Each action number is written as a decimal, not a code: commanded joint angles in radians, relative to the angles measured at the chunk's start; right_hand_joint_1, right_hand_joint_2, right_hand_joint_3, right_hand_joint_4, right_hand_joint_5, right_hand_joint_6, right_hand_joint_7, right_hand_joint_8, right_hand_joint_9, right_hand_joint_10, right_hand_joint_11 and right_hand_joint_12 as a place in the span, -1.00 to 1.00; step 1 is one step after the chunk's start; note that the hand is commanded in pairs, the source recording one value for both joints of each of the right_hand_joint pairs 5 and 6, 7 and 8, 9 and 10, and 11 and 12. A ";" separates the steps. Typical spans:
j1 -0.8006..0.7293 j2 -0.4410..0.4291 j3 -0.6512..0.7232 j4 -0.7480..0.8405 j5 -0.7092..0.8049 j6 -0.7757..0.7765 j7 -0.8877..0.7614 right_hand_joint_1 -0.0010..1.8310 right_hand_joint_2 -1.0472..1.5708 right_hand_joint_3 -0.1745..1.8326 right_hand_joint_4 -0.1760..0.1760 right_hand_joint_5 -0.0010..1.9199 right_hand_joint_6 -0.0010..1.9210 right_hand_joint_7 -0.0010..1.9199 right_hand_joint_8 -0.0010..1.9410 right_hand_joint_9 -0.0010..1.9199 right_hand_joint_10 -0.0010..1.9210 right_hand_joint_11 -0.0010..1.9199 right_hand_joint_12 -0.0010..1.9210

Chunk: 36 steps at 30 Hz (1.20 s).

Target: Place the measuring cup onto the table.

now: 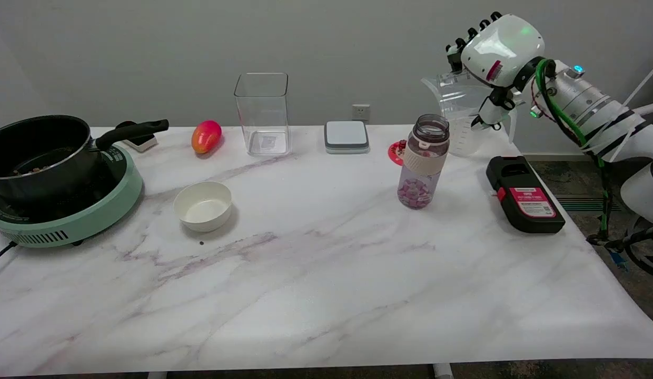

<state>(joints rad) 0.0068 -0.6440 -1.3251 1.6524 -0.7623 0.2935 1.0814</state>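
The cup [459, 118] is clear and light, and the bottle [423, 160] stands just beside it on the left; a descent that drifts that way could, I judge, clip the bottle and tip it; the black device [524, 193] lies near on the other side, so the free strip of table [326, 273] here is narrow. A tilted release might leave the cup rocking or let it fall on its side; whether its base already touches the table I cannot tell, since the clear plastic blurs against the wall.

The right hand [497, 55] is closed round the cup's handle side, fingers curled over the rim edge from behind, the back shell facing the camera; the cup sits upright at the table's far right, behind the bottle.
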 commanded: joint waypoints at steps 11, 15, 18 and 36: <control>-0.317 -0.579 0.312 0.182 0.371 -0.071 0.068 0.55 0.55 -0.18 0.00 0.70 0.70 0.69 0.68 0.57 0.57 0.36 0.36; -0.342 -0.620 0.305 0.105 0.521 0.015 0.066 0.53 0.62 -0.27 0.00 0.73 0.73 0.71 0.70 0.61 0.61 0.38 0.38; -0.358 -0.631 0.299 0.048 0.641 0.089 -0.001 0.45 0.78 -0.43 0.00 0.79 0.79 0.76 0.75 0.67 0.67 0.43 0.43; -0.359 -0.545 -0.171 -0.279 1.587 0.759 -0.463 0.47 0.80 -0.40 0.00 0.72 0.72 0.77 0.75 0.70 0.70 0.47 0.47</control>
<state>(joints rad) -0.3149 -1.1864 -1.1078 1.6501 0.0419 0.4945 0.9004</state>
